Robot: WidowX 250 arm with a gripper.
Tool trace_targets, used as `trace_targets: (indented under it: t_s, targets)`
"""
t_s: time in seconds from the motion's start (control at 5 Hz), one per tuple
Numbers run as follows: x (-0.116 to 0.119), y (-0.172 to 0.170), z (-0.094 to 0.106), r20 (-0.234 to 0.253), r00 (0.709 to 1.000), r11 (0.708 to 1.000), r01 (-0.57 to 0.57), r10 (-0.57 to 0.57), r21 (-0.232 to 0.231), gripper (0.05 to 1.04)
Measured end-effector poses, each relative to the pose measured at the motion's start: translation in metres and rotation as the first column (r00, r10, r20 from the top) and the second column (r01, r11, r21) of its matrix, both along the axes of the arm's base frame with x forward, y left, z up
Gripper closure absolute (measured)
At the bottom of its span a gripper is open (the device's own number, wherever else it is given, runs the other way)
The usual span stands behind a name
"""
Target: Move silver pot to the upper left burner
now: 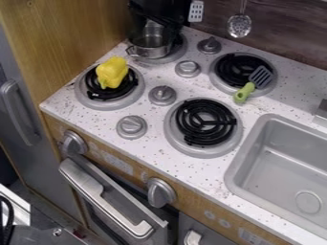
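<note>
The pot is just under the claw, at the top left burner. The claw is open. The move looks nearly done. Down and left from the claw sits a yellow toy.

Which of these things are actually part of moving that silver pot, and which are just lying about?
Part of the job:
- silver pot
- upper left burner, under the pot
- black arm, above the pot

Just lying about:
- yellow toy, on the lower left burner
- green-handled spatula
- hanging skimmer
</note>
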State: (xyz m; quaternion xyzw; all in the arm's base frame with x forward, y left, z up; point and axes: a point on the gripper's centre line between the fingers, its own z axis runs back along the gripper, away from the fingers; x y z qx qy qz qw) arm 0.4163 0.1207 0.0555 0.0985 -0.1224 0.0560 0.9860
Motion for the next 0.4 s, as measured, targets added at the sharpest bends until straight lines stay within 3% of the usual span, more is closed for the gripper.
trace_targets:
  t_s: [0.2,0.4]
  targets:
    - [-0.014,-0.019,-0.002,-0.087,0.996,0.996,-0.027,0.02,-0.084,0.083]
    - [-0.025,-0.028,-0.01,-0.127,0.992,0.991,-0.005,-0.012,-0.131,0.084]
